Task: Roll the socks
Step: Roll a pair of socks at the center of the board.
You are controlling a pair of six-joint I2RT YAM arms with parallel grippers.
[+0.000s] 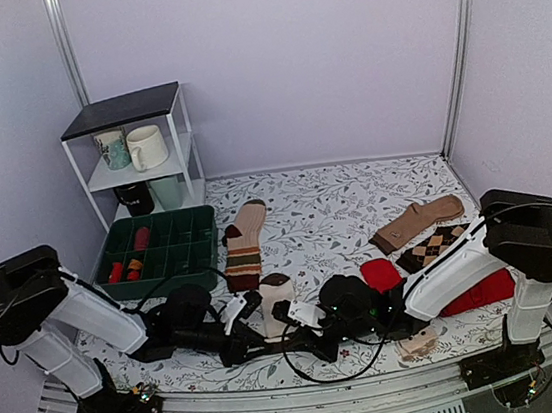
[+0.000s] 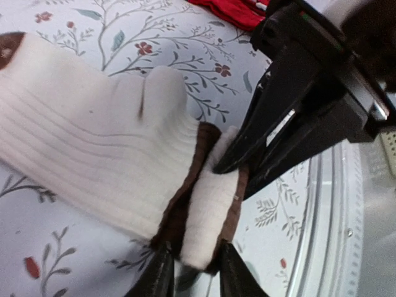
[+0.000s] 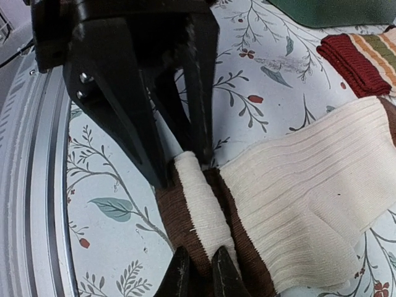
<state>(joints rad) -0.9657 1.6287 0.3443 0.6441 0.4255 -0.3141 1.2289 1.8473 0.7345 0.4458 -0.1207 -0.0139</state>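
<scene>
At the near edge of the table (image 1: 327, 210), midway between the two bases, both grippers meet over the sock (image 3: 309, 198). Its near end is a small tight roll, cream in the middle with dark brown on either side. The rest lies flat, running away from the edge to a brown tip. The right gripper (image 3: 201, 272) is clenched on the roll, its fingers almost together with brown fabric between them. The left gripper (image 2: 193, 272) faces it from the other side, fingers a little apart and flanking the roll's cream end. Whether they press it cannot be told. Just beyond lies a striped sock (image 1: 244, 241), and to the right a red sock (image 1: 380, 274) beside the right arm. Farther right are an argyle sock (image 1: 432, 245) and a tan sock (image 1: 419, 221). To the left sits a green tray (image 1: 159, 279), and behind it a white shelf (image 1: 123, 109) with mugs (image 1: 146, 147).
</scene>
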